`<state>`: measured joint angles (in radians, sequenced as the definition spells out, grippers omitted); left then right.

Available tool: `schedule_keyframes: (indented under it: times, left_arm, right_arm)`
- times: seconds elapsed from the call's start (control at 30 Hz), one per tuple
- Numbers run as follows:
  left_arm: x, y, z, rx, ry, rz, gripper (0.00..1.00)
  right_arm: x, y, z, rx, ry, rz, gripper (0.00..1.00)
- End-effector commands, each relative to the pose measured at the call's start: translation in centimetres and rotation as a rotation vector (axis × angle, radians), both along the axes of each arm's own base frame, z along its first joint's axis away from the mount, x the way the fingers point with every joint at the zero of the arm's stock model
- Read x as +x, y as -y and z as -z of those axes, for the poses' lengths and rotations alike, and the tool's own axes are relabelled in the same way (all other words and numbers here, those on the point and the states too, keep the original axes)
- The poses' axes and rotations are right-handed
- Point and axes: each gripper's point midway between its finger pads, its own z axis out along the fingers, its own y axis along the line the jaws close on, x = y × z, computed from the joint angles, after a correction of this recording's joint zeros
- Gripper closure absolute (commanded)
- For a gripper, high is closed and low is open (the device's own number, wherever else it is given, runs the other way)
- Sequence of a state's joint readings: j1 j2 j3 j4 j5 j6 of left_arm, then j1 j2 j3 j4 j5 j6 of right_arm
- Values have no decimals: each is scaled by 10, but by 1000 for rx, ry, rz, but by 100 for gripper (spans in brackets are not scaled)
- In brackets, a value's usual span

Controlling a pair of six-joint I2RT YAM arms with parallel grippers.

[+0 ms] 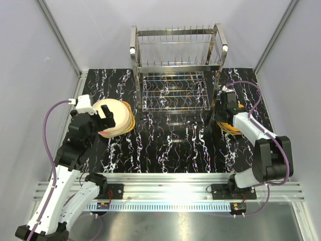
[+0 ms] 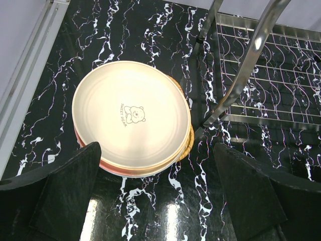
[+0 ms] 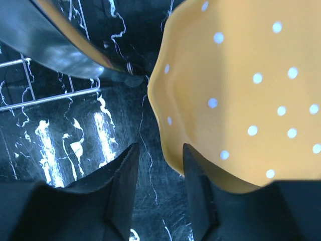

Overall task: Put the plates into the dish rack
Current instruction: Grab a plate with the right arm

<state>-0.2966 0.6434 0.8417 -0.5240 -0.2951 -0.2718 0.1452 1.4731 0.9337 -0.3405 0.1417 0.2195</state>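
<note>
Top external view shows the dish rack [image 1: 178,65] standing at upper centre of the black marbled table [image 1: 170,145], its wire grid shelf [image 1: 174,91] low in front and no plate in it. At left of the frame a stack of plates [image 1: 116,116] lies flat on the table, a cream plate [image 1: 113,114] on top, and the left gripper [image 1: 106,123] hangs over the stack's near-left side. At right, below the rack's right leg, the right gripper [image 1: 220,114] points down at the edge of a second, orange-yellow stack [image 1: 234,128], largely hidden under the arm. The left wrist view has the cream plate [image 2: 131,115] at centre, printed with a small bear, with a pink rim and a tan rim showing beneath it at lower right; the rack's leg [image 2: 246,65] crosses the upper right. The left gripper [image 2: 155,191] stands wide open, its fingers [image 2: 65,191] in the bottom corners, one overlapping the stack's lower-left edge and the other off to the right, gripping nothing. In the right wrist view a dotted yellow plate [image 3: 241,90] fills the right half, and a rack tube [image 3: 65,50] crosses the upper left. The right gripper [image 3: 160,170] has its fingers [image 3: 123,186] slightly parted, with dark table showing between them; the plate's rim sits just by the right-hand finger, not clamped.
</note>
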Motion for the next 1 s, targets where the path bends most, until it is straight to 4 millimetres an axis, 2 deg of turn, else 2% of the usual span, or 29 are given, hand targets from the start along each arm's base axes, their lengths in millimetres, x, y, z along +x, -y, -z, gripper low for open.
schedule_keyframes:
  times: [0.0, 0.27, 0.37, 0.53, 0.6, 0.77, 0.87, 0.97]
  left_arm:
    - [2, 4, -14, -27, 39, 10, 1]
    - [3, 4, -13, -26, 36, 10, 1]
    - [3, 5, -12, -26, 35, 13, 1]
    - [3, 5, -13, -28, 36, 11, 1]
    - [3, 5, -12, -28, 34, 12, 1]
    - [3, 4, -12, -25, 35, 10, 1]
    - [3, 3, -13, -25, 35, 5, 1]
    - [3, 4, -13, -25, 35, 5, 1]
  right_arm:
    - [-7, -1, 6, 6, -22, 4, 51]
    - [-7, 6, 17, -38, -43, 21, 51]
    - [-6, 8, 20, -51, -49, 29, 55]
    - [-6, 9, 26, -60, -61, 34, 69]
    - [-4, 10, 22, -63, -47, 37, 73]
    - [-4, 10, 12, -58, -26, 36, 96]
    - [-1, 7, -5, -41, 15, 33, 100]
    - [2, 9, -28, -34, 78, 48, 100]
